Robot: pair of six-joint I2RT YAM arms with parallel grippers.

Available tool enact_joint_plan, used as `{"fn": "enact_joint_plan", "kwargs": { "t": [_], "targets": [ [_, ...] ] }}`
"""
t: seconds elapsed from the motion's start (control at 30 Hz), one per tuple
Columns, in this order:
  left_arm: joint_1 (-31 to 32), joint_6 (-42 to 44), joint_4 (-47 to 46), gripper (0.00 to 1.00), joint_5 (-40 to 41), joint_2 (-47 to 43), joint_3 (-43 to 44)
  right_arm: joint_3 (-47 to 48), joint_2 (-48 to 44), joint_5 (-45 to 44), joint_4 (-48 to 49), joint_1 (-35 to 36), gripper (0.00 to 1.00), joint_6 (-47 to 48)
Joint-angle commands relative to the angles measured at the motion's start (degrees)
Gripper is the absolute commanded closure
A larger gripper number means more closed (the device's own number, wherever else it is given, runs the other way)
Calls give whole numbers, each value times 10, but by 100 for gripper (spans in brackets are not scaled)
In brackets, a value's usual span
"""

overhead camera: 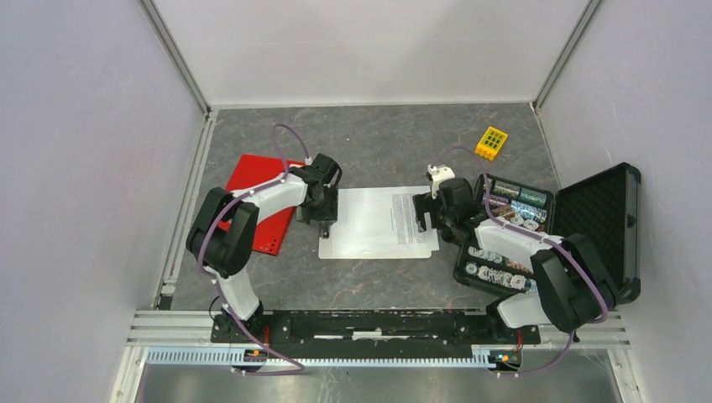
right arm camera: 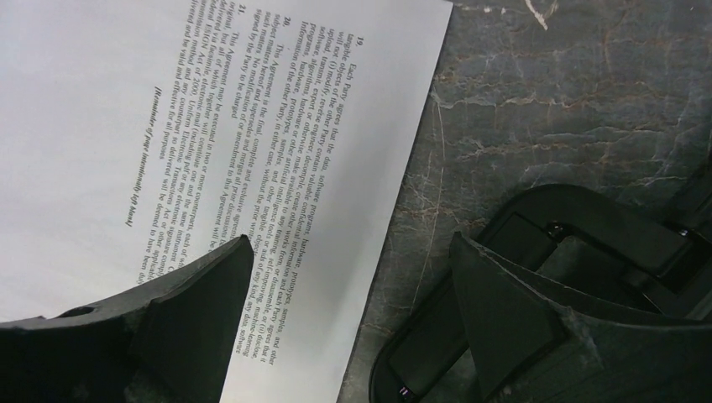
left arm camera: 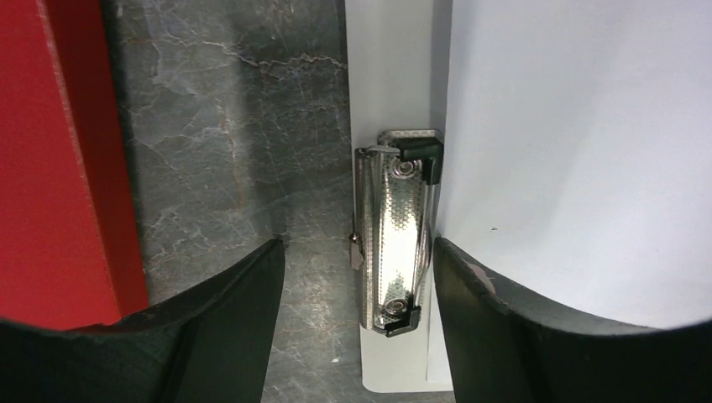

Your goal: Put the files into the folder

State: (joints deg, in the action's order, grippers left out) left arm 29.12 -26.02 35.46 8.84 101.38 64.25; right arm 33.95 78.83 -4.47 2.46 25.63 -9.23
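The files [overhead camera: 378, 220] lie on a white clipboard [overhead camera: 336, 250] at the table's middle, printed text toward the right end. The red folder [overhead camera: 256, 180] lies shut to the left, partly under my left arm. My left gripper [overhead camera: 327, 223] is open and straddles the clipboard's metal clip [left arm camera: 395, 239]; the left finger [left arm camera: 227, 327] stands over bare table, the right finger [left arm camera: 512, 327] over the white sheet [left arm camera: 579, 143]. My right gripper [overhead camera: 422, 211] is open at the files' right edge [right arm camera: 210, 126], one finger [right arm camera: 193, 319] above the text, the other [right arm camera: 512, 319] over the table.
A black foam-lined case [overhead camera: 588, 227] stands open at the right, its tray full of small round items, its handle [right arm camera: 437, 353] close under my right gripper. A yellow block [overhead camera: 492, 142] lies at the back right. Grey walls close in three sides.
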Motion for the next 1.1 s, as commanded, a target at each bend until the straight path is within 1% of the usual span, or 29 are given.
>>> {"fn": "enact_joint_plan", "kwargs": {
  "t": [0.0, 0.27, 0.37, 0.47, 0.57, 0.63, 0.8, 0.87, 0.97, 1.07],
  "targets": [
    [3, 21, -21, 29, -1, 19, 17, 15, 15, 32, 14, -11, 7, -6],
    [8, 21, -29, 38, -1, 38, 25, 6, 32, 43, 25, -21, 8, -4],
    [13, 20, -29, 43, 0, 36, 22, 5, 37, 43, 26, -23, 8, -6],
    [14, 17, -26, 44, 2, 30, 22, 7, 40, 43, 24, -25, 8, -6],
    [14, 16, -17, 48, 5, 29, 28, 12, 33, 58, 18, -28, 8, -5],
    [14, 17, -11, 49, 5, 29, 32, 18, 27, 58, 13, -30, 8, -5],
    [14, 20, -3, 46, 9, 28, 36, 27, 13, 68, 17, -34, 9, -24],
    [14, 21, 4, 48, 12, 29, 44, 30, 15, 61, 16, -34, 9, -23],
    [14, 23, 6, 52, 11, 24, 47, 40, 20, 48, 7, -37, 9, -21],
    [14, 25, 6, 53, -2, 21, 45, 46, 20, 48, 11, -39, 9, -21]
  ]
}}
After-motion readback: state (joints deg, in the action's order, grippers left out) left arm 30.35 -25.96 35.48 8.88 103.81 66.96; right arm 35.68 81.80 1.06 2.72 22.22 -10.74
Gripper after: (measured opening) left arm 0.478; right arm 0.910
